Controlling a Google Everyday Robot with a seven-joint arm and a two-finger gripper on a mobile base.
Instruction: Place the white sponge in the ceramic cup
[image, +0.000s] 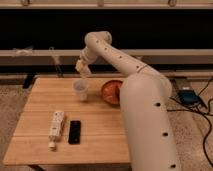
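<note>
The ceramic cup (81, 90) is a small whitish tumbler standing upright on the wooden table (45, 100), left of the orange-red bowl. My gripper (81, 67) hangs just above the cup's rim, slightly behind it. It is shut on a small off-white block, the white sponge (79, 65), which sticks out between the fingers. The sponge is above the cup, not inside it.
An orange-red bowl (112, 91) sits right of the cup, partly hidden by my arm. A long white remote-like stick (56, 127) and a black flat slab (74, 131) lie at the front left. A pale railing runs behind the table.
</note>
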